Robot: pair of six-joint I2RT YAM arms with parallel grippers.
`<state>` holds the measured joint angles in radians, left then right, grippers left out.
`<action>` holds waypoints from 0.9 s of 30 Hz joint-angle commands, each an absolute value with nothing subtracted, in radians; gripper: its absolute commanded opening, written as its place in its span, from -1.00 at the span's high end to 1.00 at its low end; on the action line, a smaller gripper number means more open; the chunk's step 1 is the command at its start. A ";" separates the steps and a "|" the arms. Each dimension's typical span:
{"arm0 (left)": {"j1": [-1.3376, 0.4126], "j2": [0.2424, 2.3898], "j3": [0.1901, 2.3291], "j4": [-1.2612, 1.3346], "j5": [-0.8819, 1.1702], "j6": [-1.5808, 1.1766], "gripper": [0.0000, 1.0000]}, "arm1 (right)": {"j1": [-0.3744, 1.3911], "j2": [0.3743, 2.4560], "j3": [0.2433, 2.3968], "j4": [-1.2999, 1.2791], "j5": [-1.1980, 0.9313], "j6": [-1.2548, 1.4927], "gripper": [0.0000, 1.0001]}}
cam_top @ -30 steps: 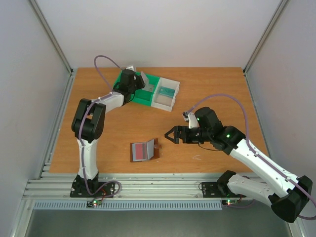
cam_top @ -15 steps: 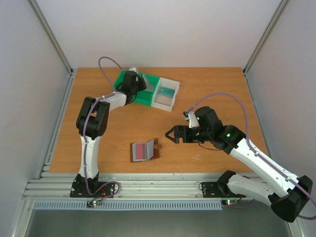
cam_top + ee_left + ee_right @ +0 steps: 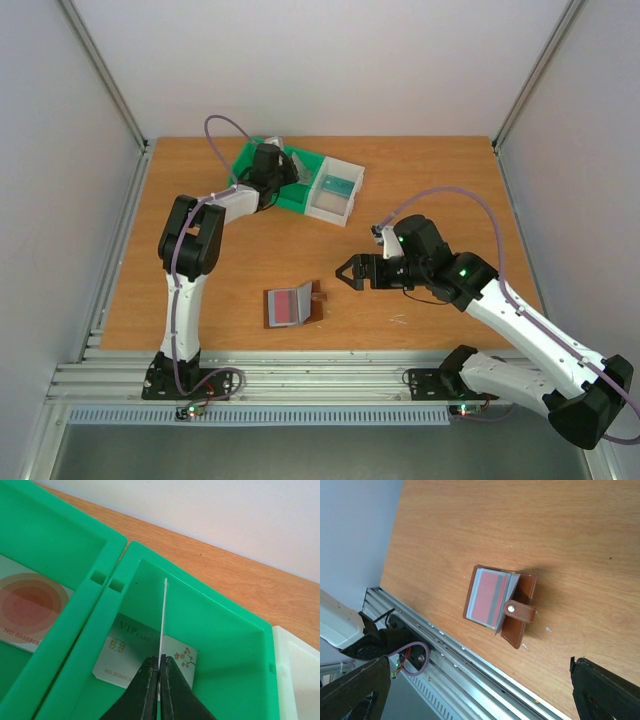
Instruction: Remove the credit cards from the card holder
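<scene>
The brown card holder [image 3: 316, 303] lies open near the table's front edge, with a red credit card [image 3: 288, 303] in its grey-blue pocket. The right wrist view shows the same card holder [image 3: 522, 622], its red card [image 3: 490, 600] and its snap tab. My right gripper [image 3: 345, 272] hangs open just right of it, holding nothing. At the back, my left gripper [image 3: 283, 172] is over the green bin [image 3: 250, 158]. In the left wrist view that gripper [image 3: 160, 662] is shut on a thin pale credit card [image 3: 163, 620], seen edge-on and upright. A VIP card [image 3: 127, 647] lies flat on the bin floor below it.
Another card with red circles [image 3: 30, 605] lies in the green bin's [image 3: 220, 630] neighbouring compartment. A white bin [image 3: 335, 192] joins the green one on its right. The aluminium rail [image 3: 470, 670] runs along the table's front edge, close to the card holder.
The left arm has shifted slightly right over the green bin, still gripping the card. The right arm and the card holder have not moved.
</scene>
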<state>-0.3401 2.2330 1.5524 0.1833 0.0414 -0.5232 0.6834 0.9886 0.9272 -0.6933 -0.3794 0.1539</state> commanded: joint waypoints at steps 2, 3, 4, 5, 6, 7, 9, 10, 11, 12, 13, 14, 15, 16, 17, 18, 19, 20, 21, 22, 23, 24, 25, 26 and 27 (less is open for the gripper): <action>-0.344 2.260 1.582 0.202 0.038 -0.514 0.89 | 0.679 0.987 0.962 -0.705 -0.364 0.136 -0.97; -0.344 2.262 1.586 0.198 0.039 -0.513 0.88 | 0.680 0.986 0.962 -0.706 -0.364 0.136 -0.97; -0.345 2.264 1.594 0.192 0.042 -0.512 0.88 | 0.680 0.984 0.962 -0.707 -0.364 0.138 -0.97; -0.344 2.267 1.599 0.186 0.045 -0.510 0.87 | 0.679 0.982 0.961 -0.708 -0.362 0.139 -0.97; -0.344 2.268 1.602 0.181 0.044 -0.508 0.87 | 0.679 0.979 0.960 -0.709 -0.361 0.141 -0.97; -0.344 2.270 1.603 0.180 0.044 -0.509 0.86 | 0.679 0.977 0.960 -0.709 -0.362 0.141 -0.97; -0.344 2.272 1.606 0.178 0.043 -0.508 0.84 | 0.680 0.975 0.960 -0.711 -0.361 0.143 -0.97; -0.344 2.274 1.609 0.175 0.043 -0.508 0.84 | 0.679 0.975 0.960 -0.712 -0.361 0.143 -0.97; -0.344 2.276 1.615 0.170 0.043 -0.509 0.83 | 0.679 0.974 0.960 -0.713 -0.361 0.144 -0.97; -0.344 2.278 1.619 0.167 0.043 -0.508 0.82 | 0.680 0.973 0.961 -0.714 -0.362 0.144 -0.97; -0.344 2.281 1.623 0.165 0.043 -0.506 0.82 | 0.679 0.973 0.962 -0.715 -0.361 0.144 -0.97; -0.344 2.284 1.628 0.161 0.043 -0.505 0.81 | 0.679 0.972 0.962 -0.716 -0.361 0.145 -0.97; -0.344 2.286 1.634 0.155 0.043 -0.504 0.81 | 0.680 0.970 0.962 -0.716 -0.361 0.146 -0.97; -0.344 2.289 1.639 0.151 0.043 -0.503 0.80 | 0.679 0.970 0.962 -0.718 -0.359 0.146 -0.97; -0.344 2.291 1.644 0.146 0.044 -0.502 0.80 | 0.679 0.967 0.962 -0.719 -0.360 0.146 -0.97; -0.344 2.293 1.649 0.142 0.045 -0.501 0.78 | 0.680 0.967 0.962 -0.719 -0.359 0.149 -0.97; -0.344 2.294 1.652 0.142 0.046 -0.500 0.76 | 0.679 0.966 0.962 -0.720 -0.357 0.147 -0.97; -0.344 2.296 1.656 0.141 0.046 -0.499 0.75 | 0.679 0.965 0.962 -0.721 -0.357 0.148 -0.97; -0.344 2.297 1.661 0.140 0.046 -0.498 0.74 | 0.680 0.965 0.963 -0.722 -0.357 0.149 -0.97; -0.344 2.299 1.666 0.134 0.045 -0.497 0.74 | 0.679 0.965 0.963 -0.723 -0.357 0.148 -0.97; -0.344 2.301 1.672 0.130 0.044 -0.496 0.73 | 0.678 0.965 0.963 -0.724 -0.356 0.148 -0.97; -0.344 2.301 1.674 0.127 0.044 -0.492 0.72 | 0.679 0.964 0.963 -0.724 -0.354 0.148 -0.97; -0.344 2.300 1.676 0.127 0.043 -0.491 0.72 | 0.679 0.963 0.962 -0.725 -0.354 0.148 -0.97; -0.345 2.299 1.675 0.126 0.043 -0.489 0.71 | 0.678 0.963 0.962 -0.725 -0.354 0.149 -0.97; -0.344 2.298 1.676 0.125 0.041 -0.488 0.71 | 0.679 0.964 0.962 -0.725 -0.355 0.149 -0.97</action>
